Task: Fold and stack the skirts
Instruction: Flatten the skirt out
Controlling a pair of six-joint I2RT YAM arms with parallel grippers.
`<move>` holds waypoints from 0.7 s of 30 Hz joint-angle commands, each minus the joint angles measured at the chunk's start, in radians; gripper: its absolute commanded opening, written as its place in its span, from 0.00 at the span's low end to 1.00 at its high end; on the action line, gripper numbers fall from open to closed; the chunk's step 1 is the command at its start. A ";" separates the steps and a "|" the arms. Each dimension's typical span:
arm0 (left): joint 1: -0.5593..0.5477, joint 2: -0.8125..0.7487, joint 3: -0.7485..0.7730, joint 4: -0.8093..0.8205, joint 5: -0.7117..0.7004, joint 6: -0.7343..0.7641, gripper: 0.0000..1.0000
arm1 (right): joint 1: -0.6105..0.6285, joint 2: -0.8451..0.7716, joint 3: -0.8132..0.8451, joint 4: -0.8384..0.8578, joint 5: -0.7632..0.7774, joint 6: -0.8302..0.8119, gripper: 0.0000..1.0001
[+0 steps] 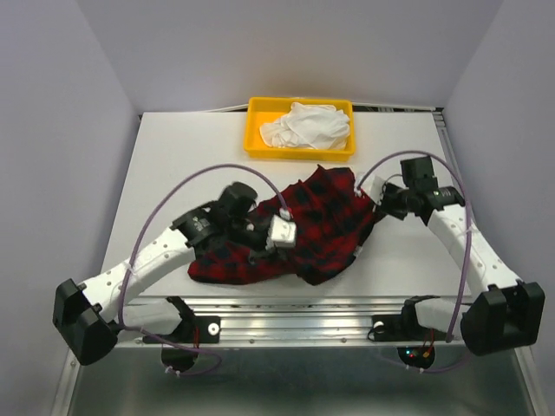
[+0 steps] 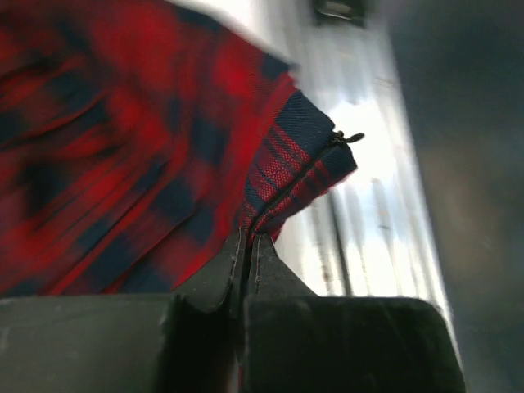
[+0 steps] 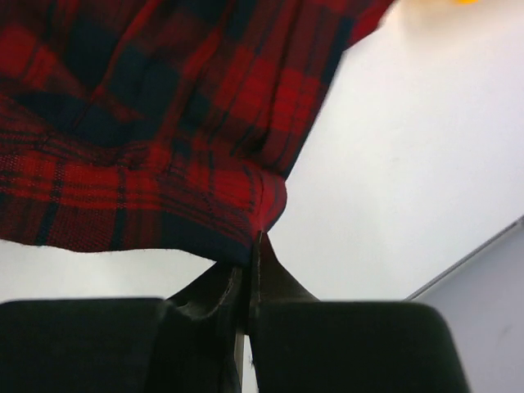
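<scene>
Left gripper (image 2: 248,239): black fingers pressed together, clamped on a corner of the red-and-navy plaid skirt (image 2: 123,147); the cloth rises out of the pinch in a narrow fold. Held corner carries a navy band (image 2: 286,160) and a small dark zipper pull (image 2: 345,137) at its outer tip. Wrist picture is blurred, but the weave shows fine stripes at the held corner. Right gripper (image 3: 252,241): fingers likewise shut, gripping a thin edge of the same skirt (image 3: 147,123), which hangs and spreads above the pinch, with bare white table (image 3: 393,164) beside it. Landmark: yellow bin (image 1: 257,130), set at the far middle of the table (image 1: 173,165). Skirt (image 1: 316,230): crumpled and spread on the near side of the bin, its far corner close to the bin's front wall, apart from it. Left gripper (image 1: 258,254): near side of the bin, below the bin's left end, over the skirt's near-left part. Right gripper (image 1: 378,208): near side of the bin, just past the bin's right end, at the skirt's right edge. Bin contents: one bunched white cloth (image 1: 305,126), filling the middle and right of the bin. Metal rail (image 1: 303,310): along the table edge farthest from the bin.
</scene>
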 commanded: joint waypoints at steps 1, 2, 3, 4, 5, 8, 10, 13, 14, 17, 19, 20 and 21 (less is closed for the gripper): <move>0.360 -0.072 0.126 0.070 0.067 -0.160 0.00 | -0.008 0.123 0.300 0.189 -0.070 0.263 0.01; 0.433 -0.083 0.169 0.101 0.066 -0.197 0.00 | -0.008 0.174 0.445 0.212 -0.078 0.364 0.01; 0.574 -0.095 0.186 0.138 0.048 -0.244 0.00 | -0.008 0.302 0.536 0.228 -0.080 0.405 0.01; 0.645 -0.097 0.220 0.174 0.050 -0.293 0.00 | 0.004 0.375 0.634 0.226 -0.084 0.473 0.01; 0.712 -0.093 0.241 0.222 0.061 -0.361 0.00 | 0.020 0.444 0.839 0.222 -0.101 0.507 0.01; 0.960 -0.091 0.301 0.341 0.096 -0.465 0.00 | 0.105 0.725 1.174 0.185 -0.118 0.572 0.01; 1.050 -0.106 0.316 0.420 0.060 -0.547 0.00 | 0.177 0.870 1.534 0.153 -0.082 0.569 0.01; 1.168 -0.108 0.422 0.534 -0.009 -0.552 0.00 | 0.297 1.069 1.763 0.302 0.024 0.491 0.01; 1.193 -0.099 0.453 0.541 -0.023 -0.532 0.00 | 0.316 1.075 1.725 0.385 0.053 0.464 0.01; 1.248 -0.070 0.537 0.551 -0.167 -0.483 0.00 | 0.337 1.012 1.518 0.766 0.107 0.506 0.01; 1.264 -0.088 0.518 0.590 -0.262 -0.428 0.00 | 0.337 1.026 1.554 0.861 0.120 0.584 0.01; 1.267 -0.127 0.496 0.610 -0.276 -0.408 0.00 | 0.337 1.029 1.559 0.878 0.118 0.607 0.01; 1.268 -0.155 0.434 0.632 -0.255 -0.392 0.00 | 0.328 1.012 1.551 0.889 0.095 0.647 0.01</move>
